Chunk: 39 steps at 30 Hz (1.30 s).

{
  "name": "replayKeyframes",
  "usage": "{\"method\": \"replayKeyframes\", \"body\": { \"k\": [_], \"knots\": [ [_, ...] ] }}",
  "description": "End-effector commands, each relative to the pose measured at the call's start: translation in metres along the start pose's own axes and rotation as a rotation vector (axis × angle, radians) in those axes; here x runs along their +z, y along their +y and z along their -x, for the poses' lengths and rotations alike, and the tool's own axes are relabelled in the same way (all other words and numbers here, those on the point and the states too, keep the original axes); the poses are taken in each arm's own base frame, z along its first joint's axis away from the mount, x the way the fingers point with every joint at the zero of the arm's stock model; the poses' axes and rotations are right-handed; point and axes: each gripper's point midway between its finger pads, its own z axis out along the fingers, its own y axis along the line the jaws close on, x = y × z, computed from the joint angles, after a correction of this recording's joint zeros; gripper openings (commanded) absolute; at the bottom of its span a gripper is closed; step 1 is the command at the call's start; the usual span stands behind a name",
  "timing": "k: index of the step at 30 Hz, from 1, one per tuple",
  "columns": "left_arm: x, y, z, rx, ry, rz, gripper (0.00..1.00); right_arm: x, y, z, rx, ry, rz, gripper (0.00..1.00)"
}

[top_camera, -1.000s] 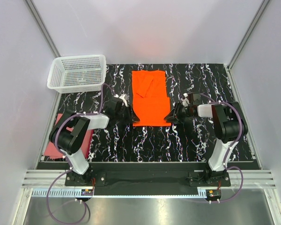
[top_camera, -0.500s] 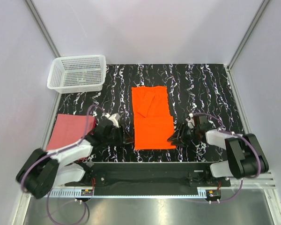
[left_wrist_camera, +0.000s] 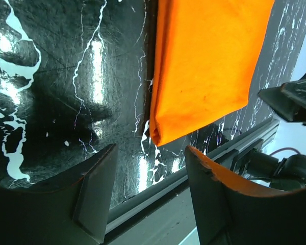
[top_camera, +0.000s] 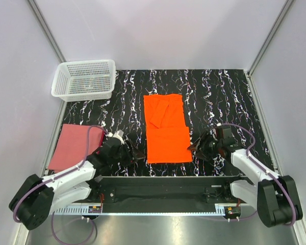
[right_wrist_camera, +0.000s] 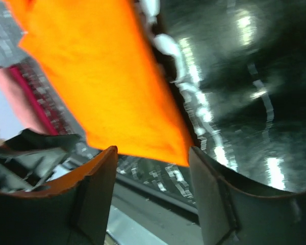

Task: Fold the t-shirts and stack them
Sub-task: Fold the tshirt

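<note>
Black marbled table (top_camera: 219, 92) fills the middle of the top view. Orange t-shirt (top_camera: 166, 127) is dead centre, lying flat as a long strip with the sleeves tucked in and the near hem toward the lower edge, so I'd say it's partly folded and the crosswise fold isn't done yet. Pink-red t-shirt (top_camera: 74, 145) is at lower left, a flat rectangle on the table's left edge, looks parked as the stack base. White mesh basket (top_camera: 84, 79) is at upper left, well apart and not involved. Left gripper (top_camera: 135, 154) and right gripper (top_camera: 196, 148) sit low, just beside the orange hem's two near corners. Both wrist views show the jaws apart with a corner ahead of the gap and nothing clamped. My read: lined up to pinch both corners together so the fold goes over square.
</note>
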Motion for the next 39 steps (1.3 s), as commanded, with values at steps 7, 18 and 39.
{"method": "replayKeyframes", "body": {
  "k": [7,18,39],
  "knots": [
    [0.02,-0.016,0.0,-0.064,0.062,0.014,0.66,0.006,-0.005,0.014,-0.043,0.022,-0.117,0.73],
    [0.02,-0.009,-0.047,-0.428,0.143,0.084,0.65,-0.012,-0.023,-0.011,0.086,-0.044,-0.209,0.74],
    [0.025,0.013,-0.029,-0.838,-0.102,0.097,0.54,0.003,-0.045,-0.032,0.513,-0.21,-0.189,0.66]
  ]
}}
